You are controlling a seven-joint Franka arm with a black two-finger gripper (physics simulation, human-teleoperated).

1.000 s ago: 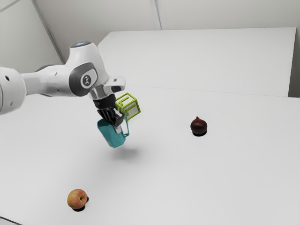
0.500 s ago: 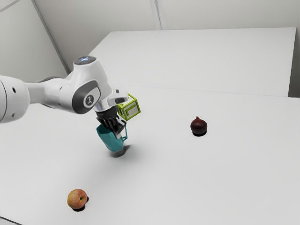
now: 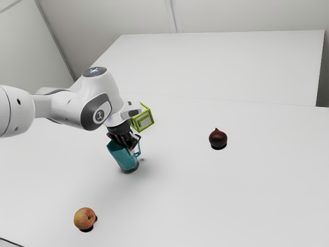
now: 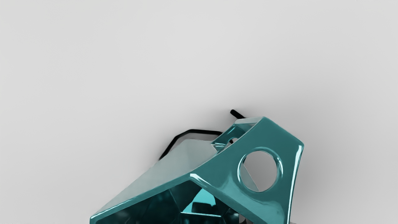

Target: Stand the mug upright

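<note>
My gripper (image 3: 132, 148) is shut on the teal mug (image 3: 122, 156) near its rim, on the handle side. In the exterior view the mug leans, its mouth toward the exterior view's upper left and its base low at the dark contact shadow; whether it bears on the table I cannot tell. The wrist view has the faceted mug (image 4: 242, 189) with its open mouth toward the camera and a round hole through the handle part. Slivers of my gripper (image 4: 268, 222) peek out around the mug, which hides most of the fingers.
A green-framed box (image 3: 143, 121) stands just behind the hand. Farther toward the exterior view's right lies a dark red onion-like item (image 3: 218, 138). An apple (image 3: 85, 218) rests near the front of the white table (image 3: 216, 195).
From hanging above the table, the mug has come down with my hand until its base meets its shadow. It leans a little differently in the last half second. The other objects have stayed put.
</note>
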